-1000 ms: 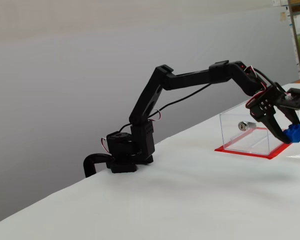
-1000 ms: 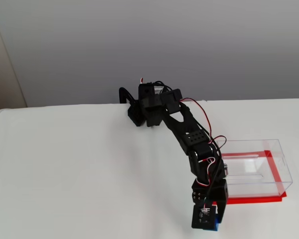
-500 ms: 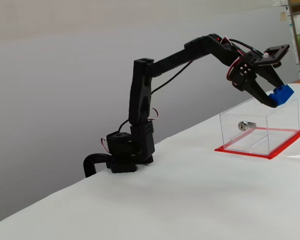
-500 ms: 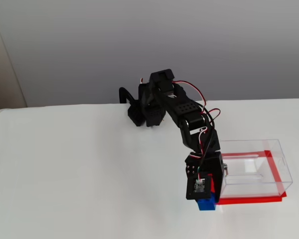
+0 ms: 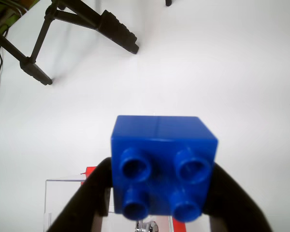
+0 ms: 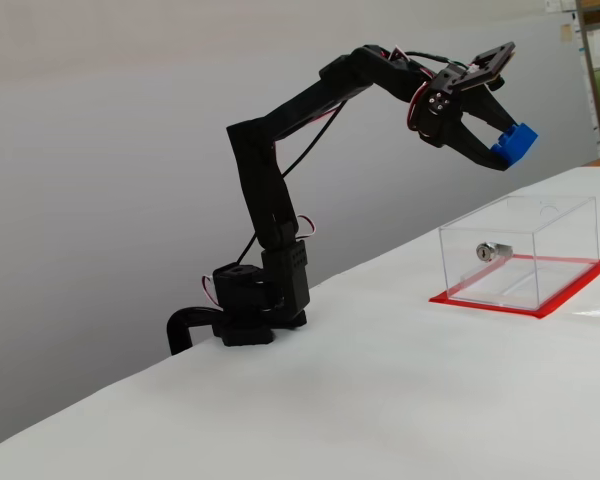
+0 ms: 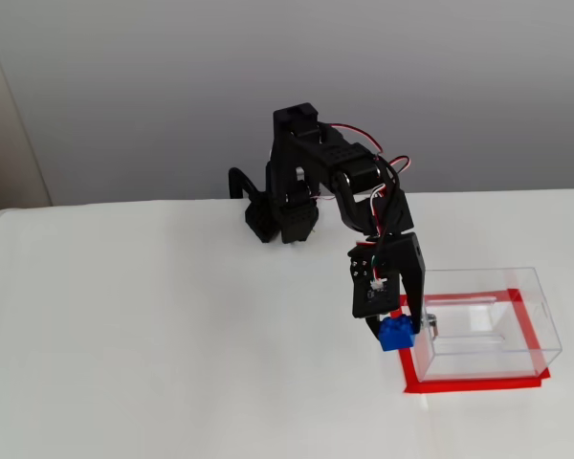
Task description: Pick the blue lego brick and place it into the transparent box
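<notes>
The blue lego brick (image 5: 163,164) is clenched between the two black fingers (image 5: 84,203) of the tool (image 6: 495,152), with its four round studs turned to the wrist camera. In a fixed view the brick (image 6: 513,143) hangs high in the air, well above the desk (image 6: 380,400) and touching nothing but the tool. The transparent box (image 6: 520,250) stands on the desk at about 5 o'clock from the brick in this view, well apart from it; its red base rim and the small silver lock (image 6: 488,251) on one wall are clear. In another fixed view the brick (image 7: 395,335) appears just beside the box (image 7: 483,330), at its 9 o'clock side. In the wrist view black tripod legs (image 5: 87,24) stand on the desk at 11 o'clock.
</notes>
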Robot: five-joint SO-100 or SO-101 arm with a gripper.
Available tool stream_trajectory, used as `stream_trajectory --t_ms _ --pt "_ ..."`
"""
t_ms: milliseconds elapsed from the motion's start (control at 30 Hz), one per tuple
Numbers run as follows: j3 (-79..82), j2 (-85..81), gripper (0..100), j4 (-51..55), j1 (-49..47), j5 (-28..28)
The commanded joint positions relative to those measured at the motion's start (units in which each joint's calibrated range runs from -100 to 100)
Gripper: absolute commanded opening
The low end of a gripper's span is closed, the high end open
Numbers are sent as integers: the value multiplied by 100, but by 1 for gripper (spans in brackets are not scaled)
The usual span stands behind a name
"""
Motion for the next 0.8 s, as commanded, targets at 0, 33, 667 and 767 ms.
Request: stream_trajectory --t_ms 0,33,667,767 --pt "63 -504 14 22 -124 32" --pt "90 -538 14 22 -176 32" --pt "-136 -79 14 -509 -2423 481" --pt "-217 82 14 -518 -2645 481"
